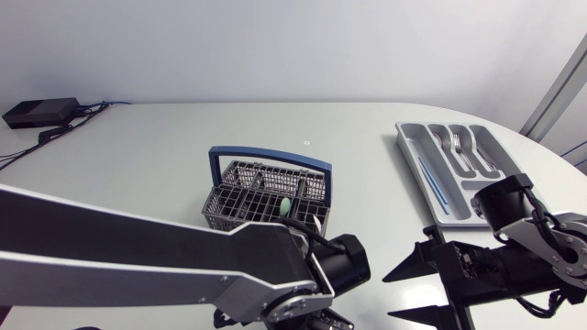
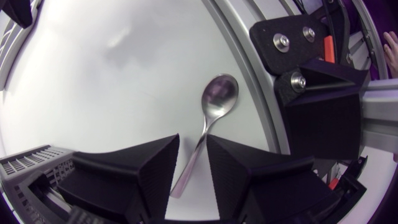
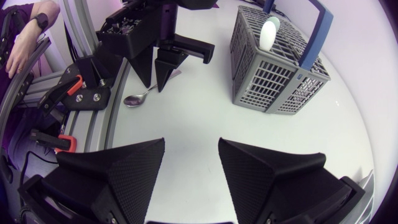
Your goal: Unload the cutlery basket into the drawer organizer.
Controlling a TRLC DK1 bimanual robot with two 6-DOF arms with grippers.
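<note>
A metal spoon [image 2: 217,99] lies flat on the white table near its front edge, also seen as the spoon [image 3: 134,99] in the right wrist view. My left gripper [image 2: 193,140] stands over the handle, its fingers parted on either side of it; the left gripper [image 3: 155,78] has its tips down at the table. The grey cutlery basket [image 1: 266,192] with a blue handle holds a pale green-handled piece [image 1: 286,205]. The grey drawer organizer [image 1: 404,137] sits at the far right with forks [image 1: 463,151] inside. My right gripper [image 1: 413,291] hangs open above bare table, holding nothing.
An aluminium rail [image 2: 249,81] runs along the table's edge just beyond the spoon's bowl. My left arm [image 1: 138,257] crosses the front of the table in the head view and hides its own gripper. The basket [image 3: 273,68] stands beyond the spoon.
</note>
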